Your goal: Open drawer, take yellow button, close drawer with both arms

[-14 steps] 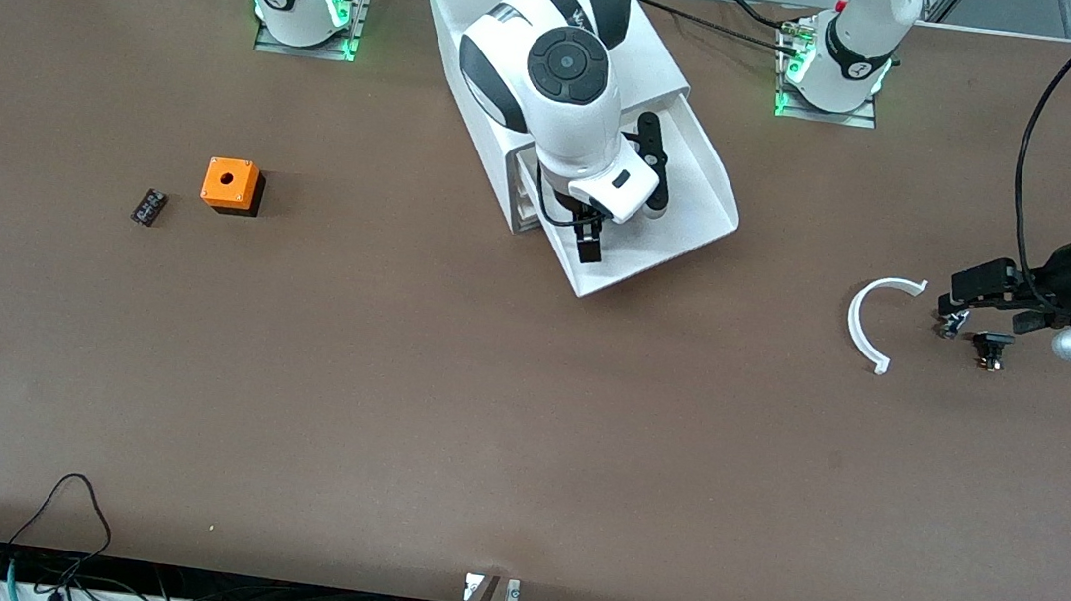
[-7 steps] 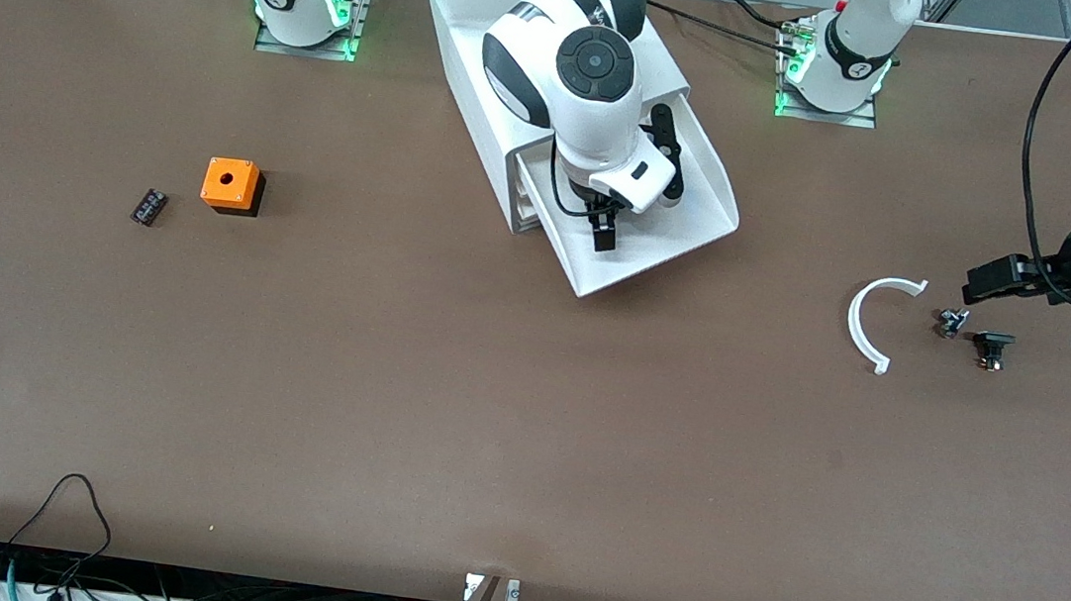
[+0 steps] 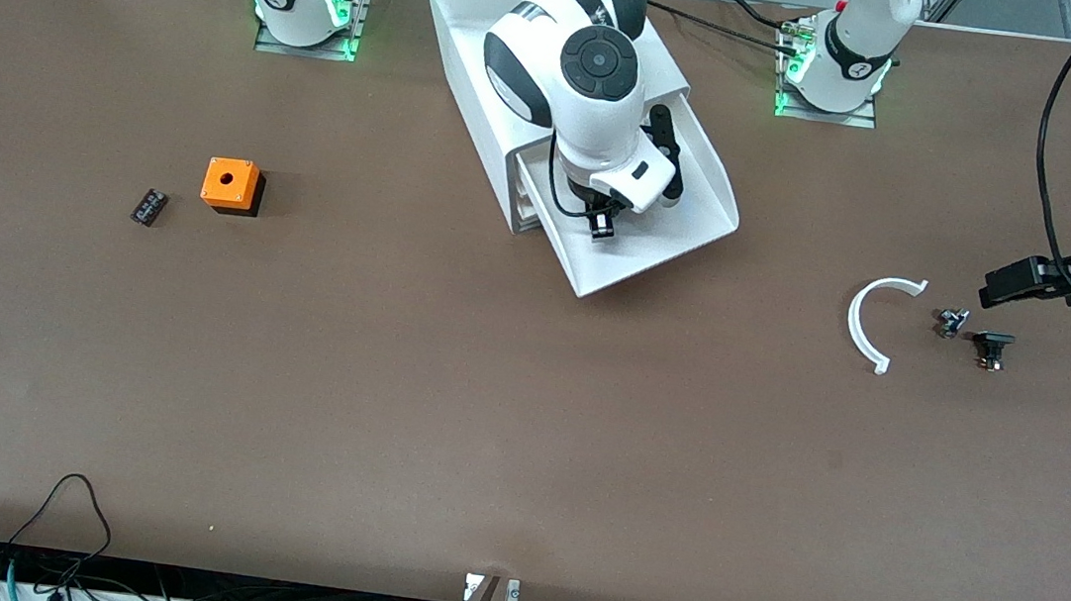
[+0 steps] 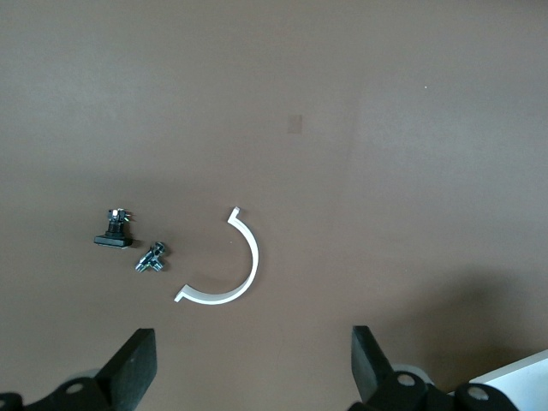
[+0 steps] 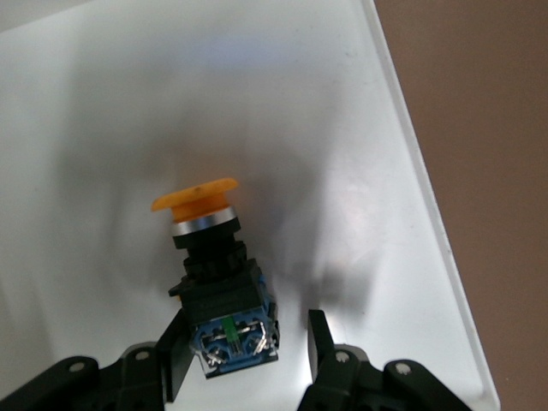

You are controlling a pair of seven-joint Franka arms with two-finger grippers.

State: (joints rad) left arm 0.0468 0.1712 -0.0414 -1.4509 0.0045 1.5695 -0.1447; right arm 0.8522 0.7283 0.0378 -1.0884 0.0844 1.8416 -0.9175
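Observation:
The top drawer [image 3: 705, 199] of the white cabinet [image 3: 466, 14] stands pulled out. In the right wrist view the button [image 5: 224, 300] lies on the drawer floor [image 5: 342, 128], with its orange cap [image 5: 195, 199] pointing away from the gripper. My right gripper [image 3: 600, 224] is down in the drawer, open, with its fingers either side of the button's blue-black body [image 5: 248, 353]. One finger touches the body and the other stands apart from it. In the front view the button is hidden under the right hand. My left gripper [image 3: 1003, 287] is open and empty over the table at the left arm's end [image 4: 253, 368].
A white curved strip [image 3: 870, 321], a small metal part [image 3: 949, 321] and a small black part [image 3: 991, 348] lie beside the left gripper; they show in the left wrist view too [image 4: 227, 270]. An orange cube with a hole [image 3: 231, 184] and a black part [image 3: 148, 206] lie toward the right arm's end.
The right gripper has moved deeper into the drawer, toward the cabinet. The left gripper has drawn back from the small parts toward the table's end.

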